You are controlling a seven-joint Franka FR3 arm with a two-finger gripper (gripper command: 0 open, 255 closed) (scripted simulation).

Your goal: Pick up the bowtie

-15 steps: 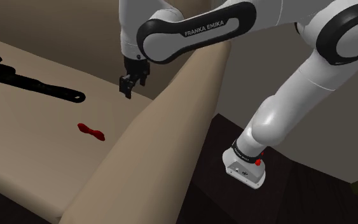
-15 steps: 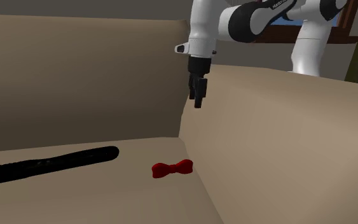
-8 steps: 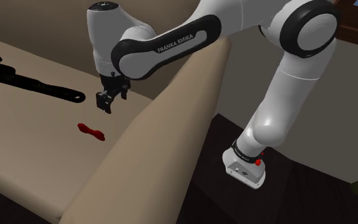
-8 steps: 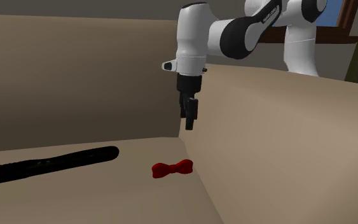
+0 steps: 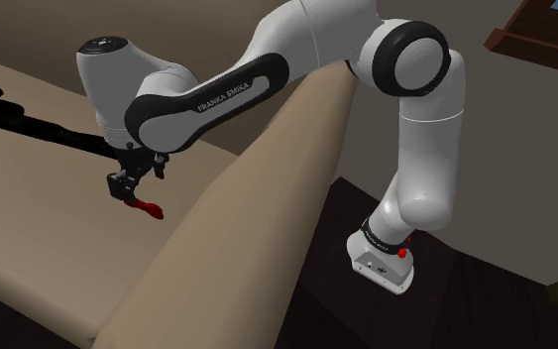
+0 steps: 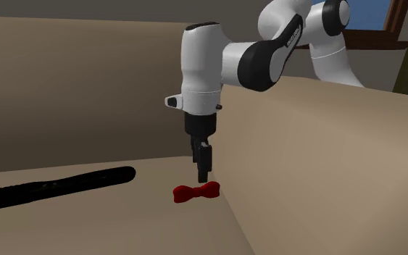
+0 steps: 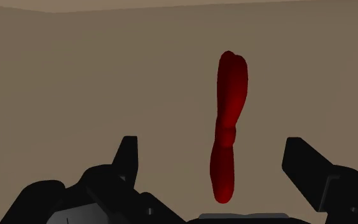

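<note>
Smooth red bowtie (image 7: 227, 127), pinched at its middle, under spread black fingers (image 7: 128, 159)

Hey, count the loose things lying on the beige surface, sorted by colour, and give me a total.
Red: 1, the bowtie
Black: 1, the long tool
Total: 2

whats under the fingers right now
The red bowtie lies flat on the beige seat, below the open fingers. In the shoulder view they cover one end of it.
</note>
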